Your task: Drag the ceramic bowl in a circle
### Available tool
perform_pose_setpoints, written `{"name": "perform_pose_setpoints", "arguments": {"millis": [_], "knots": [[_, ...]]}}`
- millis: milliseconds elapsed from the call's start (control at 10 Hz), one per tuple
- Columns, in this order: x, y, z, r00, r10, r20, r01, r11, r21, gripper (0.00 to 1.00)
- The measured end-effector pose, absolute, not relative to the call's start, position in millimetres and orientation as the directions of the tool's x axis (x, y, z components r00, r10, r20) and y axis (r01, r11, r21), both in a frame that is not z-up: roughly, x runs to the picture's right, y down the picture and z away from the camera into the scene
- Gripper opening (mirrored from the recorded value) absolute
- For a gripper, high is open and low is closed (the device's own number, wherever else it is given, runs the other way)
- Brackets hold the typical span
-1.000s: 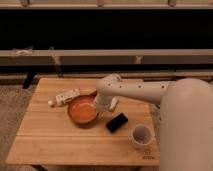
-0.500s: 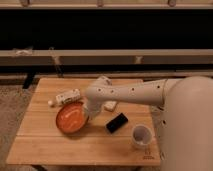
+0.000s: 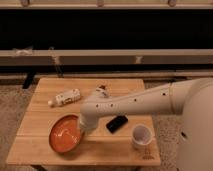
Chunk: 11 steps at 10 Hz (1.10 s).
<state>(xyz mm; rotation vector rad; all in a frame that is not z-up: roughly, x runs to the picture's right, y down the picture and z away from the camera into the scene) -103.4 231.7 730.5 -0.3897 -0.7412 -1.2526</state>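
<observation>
The ceramic bowl (image 3: pixel 65 133), round, shallow and orange with a darker rim, is held up over the front left of the wooden table (image 3: pixel 45 150). My white arm reaches in from the right and bends down over the bowl's right rim. The gripper (image 3: pixel 82 131) is at that rim, shut, and mostly hidden under the wrist. It pinches the rim.
A white bottle (image 3: pixel 65 98) lies on its side at the table's back left. A black flat device (image 3: pixel 116 123) lies right of the bowl, and a small white cup (image 3: pixel 141 136) stands near the front right corner. A dark small object (image 3: pixel 102 90) sits behind the arm.
The bowl has moved toward the front left of the table, and the arm's wrist has moved with it, a little up and to the left.
</observation>
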Motion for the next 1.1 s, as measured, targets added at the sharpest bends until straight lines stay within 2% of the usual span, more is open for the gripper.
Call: {"name": "perform_pose_setpoints", "arguments": {"millis": [400, 900, 1100], "knots": [[-61.2, 225.0, 745.4, 0.225, -0.672, 0.705, 0.923, 0.38, 0.068, 0.0], [8.1, 139.5, 804.1, 0.386, -0.63, 0.674, 0.865, 0.502, -0.026, 0.0], [11.2, 117.7, 818.9, 0.391, -0.631, 0.67, 0.863, 0.504, -0.029, 0.0]]}}
